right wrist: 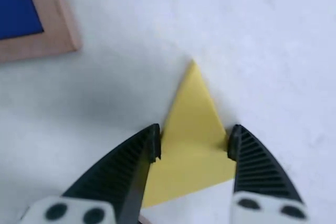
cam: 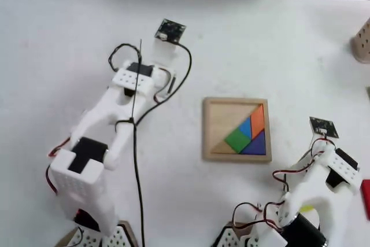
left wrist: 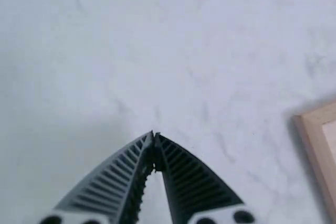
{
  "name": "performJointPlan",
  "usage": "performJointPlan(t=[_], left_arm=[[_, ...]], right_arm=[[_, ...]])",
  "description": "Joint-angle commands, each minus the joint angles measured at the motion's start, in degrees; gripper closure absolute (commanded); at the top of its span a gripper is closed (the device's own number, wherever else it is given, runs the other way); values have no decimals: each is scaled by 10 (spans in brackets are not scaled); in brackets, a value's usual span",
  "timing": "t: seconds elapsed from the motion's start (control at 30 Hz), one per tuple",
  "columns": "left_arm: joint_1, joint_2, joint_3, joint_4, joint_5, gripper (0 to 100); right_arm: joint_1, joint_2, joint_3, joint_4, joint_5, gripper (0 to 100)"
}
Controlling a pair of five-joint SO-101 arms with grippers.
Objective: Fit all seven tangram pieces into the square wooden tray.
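The square wooden tray (cam: 206,128) lies mid-table. Orange (cam: 258,118), light blue (cam: 245,126), green (cam: 237,140) and dark blue (cam: 256,143) pieces fill its right part, and its left part is bare wood. At the near right stands the right arm (cam: 324,183), just off the tray's corner (right wrist: 63,30). My right gripper (right wrist: 194,137) has a yellow triangle (right wrist: 191,108) between its fingers, both touching the triangle's edges. The left arm (cam: 124,99) stands left of the tray. My left gripper (left wrist: 154,139) is shut and holds nothing, over bare table beside the tray's rim (left wrist: 315,145).
A red object (cam: 365,198) shows at the right edge near the right arm. A tan object (cam: 362,41) stands at the far right. A black cable (cam: 137,166) runs along the left arm. White table stretches left of and behind the tray.
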Motion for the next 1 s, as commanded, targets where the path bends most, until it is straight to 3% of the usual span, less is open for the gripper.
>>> performJointPlan(t=[0.0,0.4,0.6,0.8,0.97], left_arm=[[-6,-6,-6,-16,-17,976],[-6,-6,-6,-16,-17,976],[-6,-6,-6,-16,-17,976],[-6,-6,-6,-16,-17,976],[-6,-6,-6,-16,-17,976]], right_arm=[[31,-1,-26,-34,-8,808],[113,1,-104,-29,-5,808],[138,-6,-84,66,84,805],[171,-51,-11,44,114,800],[159,-81,45,-9,87,715]])
